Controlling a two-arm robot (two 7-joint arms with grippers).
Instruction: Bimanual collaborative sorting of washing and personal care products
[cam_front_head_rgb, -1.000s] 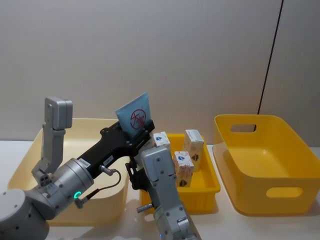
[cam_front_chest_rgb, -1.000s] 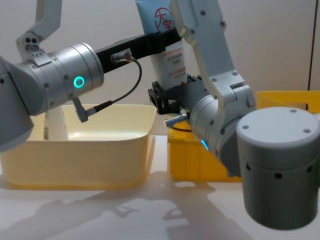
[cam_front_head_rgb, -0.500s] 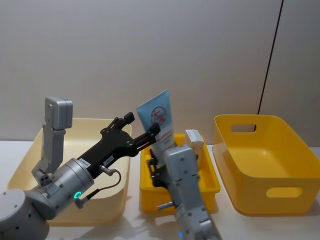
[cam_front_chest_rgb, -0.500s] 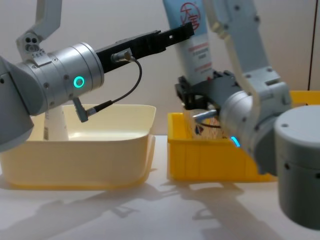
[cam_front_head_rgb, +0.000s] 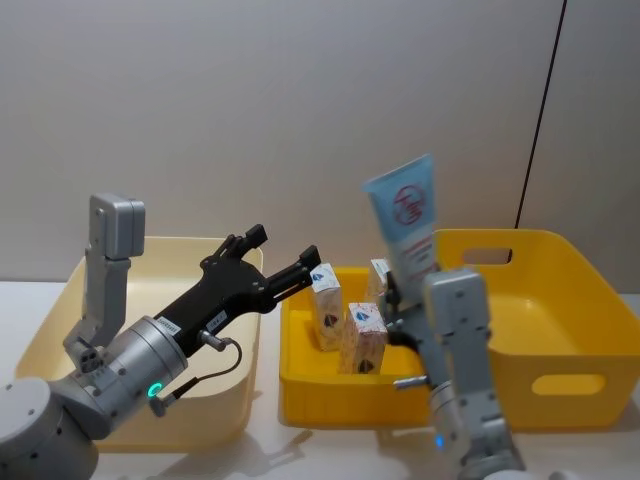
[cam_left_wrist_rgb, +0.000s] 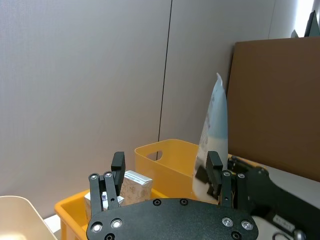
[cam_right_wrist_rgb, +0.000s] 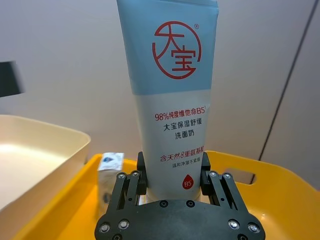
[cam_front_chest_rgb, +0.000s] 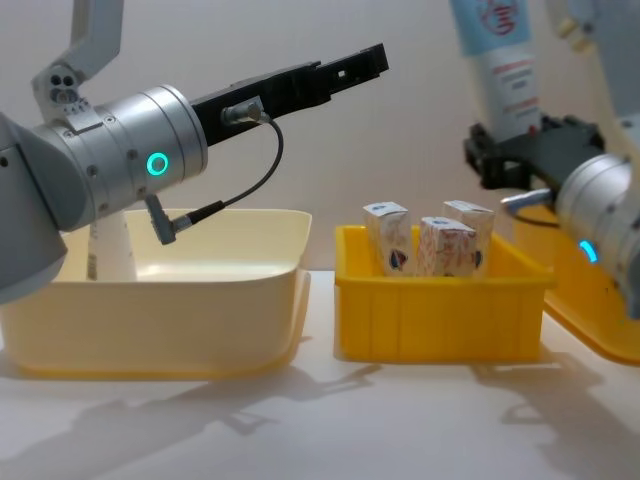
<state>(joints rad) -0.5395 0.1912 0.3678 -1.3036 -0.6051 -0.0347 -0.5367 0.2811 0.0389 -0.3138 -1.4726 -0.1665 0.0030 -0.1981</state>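
The tube (cam_right_wrist_rgb: 167, 100) looks like soft plastic, smooth, with a satin sheen and crisp print. The cartons (cam_front_chest_rgb: 390, 235) are matt paperboard. The small bin (cam_front_chest_rgb: 440, 320) and large bin (cam_front_head_rgb: 560, 310) are moulded yellow plastic, smooth and faintly glossy. The cream bin (cam_front_chest_rgb: 150, 320) is paler plastic with a duller skin. The left arm (cam_front_chest_rgb: 110, 170) wears a silver, satin shell. The left gripper (cam_left_wrist_rgb: 166, 160) and right gripper (cam_right_wrist_rgb: 172, 167) are hard matt black with small bright screw heads. The table (cam_front_chest_rgb: 300, 430) is white, smooth and dull.

Cream tub (cam_front_head_rgb: 55, 320), small yellow tray (cam_front_head_rgb: 340, 396), big yellow bin (cam_front_head_rgb: 590, 386) — abreast on white table (cam_front_chest_rgb: 330, 420)
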